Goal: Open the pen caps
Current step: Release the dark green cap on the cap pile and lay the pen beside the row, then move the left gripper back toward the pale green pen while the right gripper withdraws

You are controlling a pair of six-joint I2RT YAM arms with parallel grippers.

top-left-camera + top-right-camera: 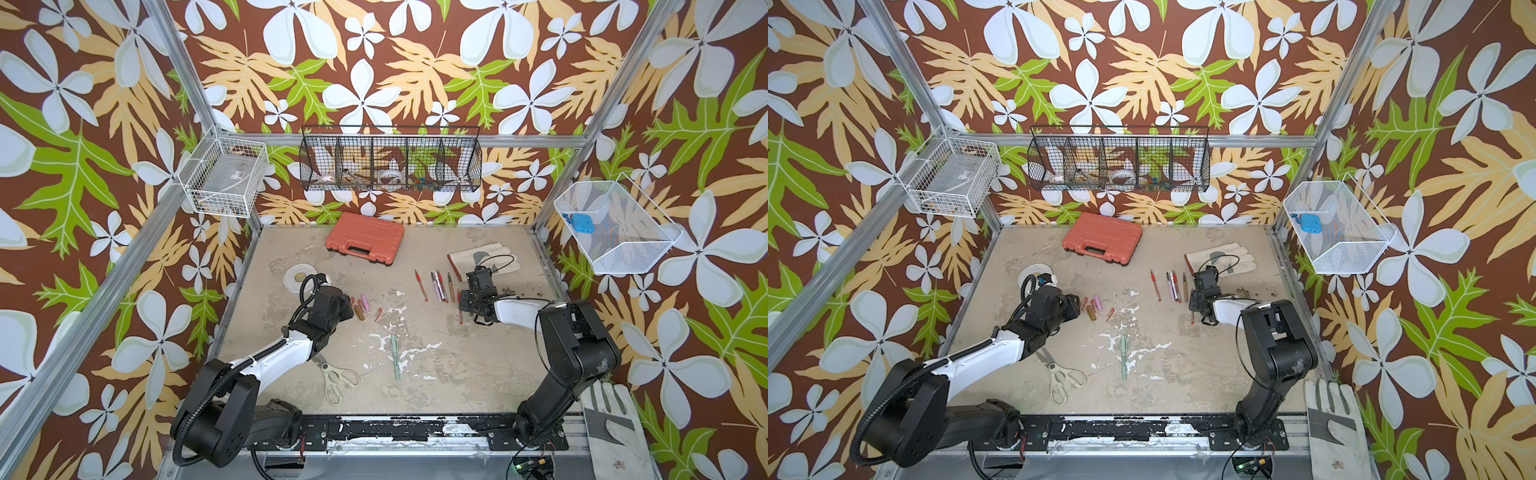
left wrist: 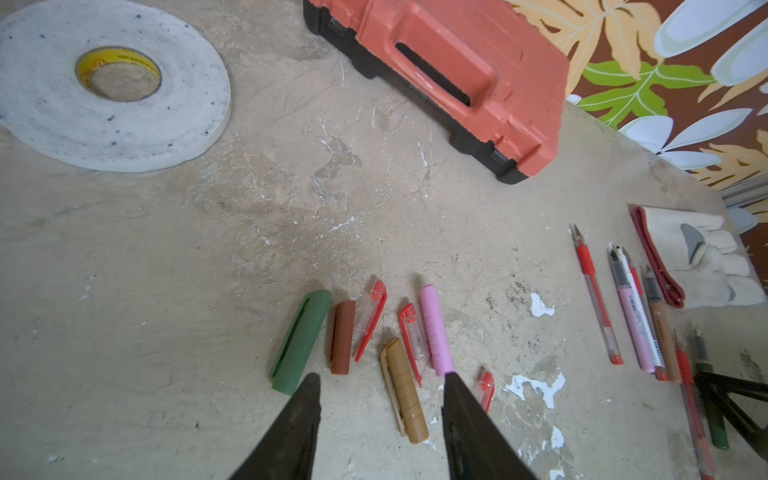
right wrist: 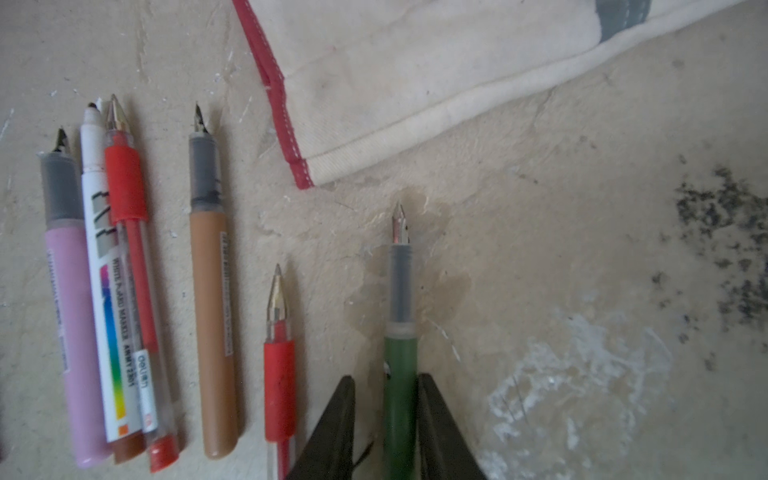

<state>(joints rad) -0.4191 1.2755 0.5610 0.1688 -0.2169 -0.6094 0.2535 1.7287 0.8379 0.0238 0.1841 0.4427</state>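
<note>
Several loose pen caps [image 2: 436, 330] lie in a cluster under my left gripper [image 2: 380, 376]: dark green [image 2: 301, 340], brown [image 2: 343, 336], pink, gold [image 2: 405, 390] and clear red ones [image 2: 372, 320]. The left jaws are open and hold nothing; the gold cap lies on the table between them. In both top views this cluster [image 1: 360, 309] sits left of centre. My right gripper [image 3: 386, 378] straddles an uncapped dark green pen [image 3: 400, 357] lying on the table, with a gap on one side. Uncapped pens [image 3: 212, 311] lie beside it. A pale green pen [image 1: 395, 357] lies alone mid-table.
An orange tool case [image 1: 365, 237] sits at the back, with a white tape roll [image 1: 300, 277] at the left. Scissors [image 1: 338, 380] lie near the front by the left arm. A work glove [image 1: 484, 257] lies just beyond the right gripper. Wire baskets [image 1: 390, 160] hang on the walls.
</note>
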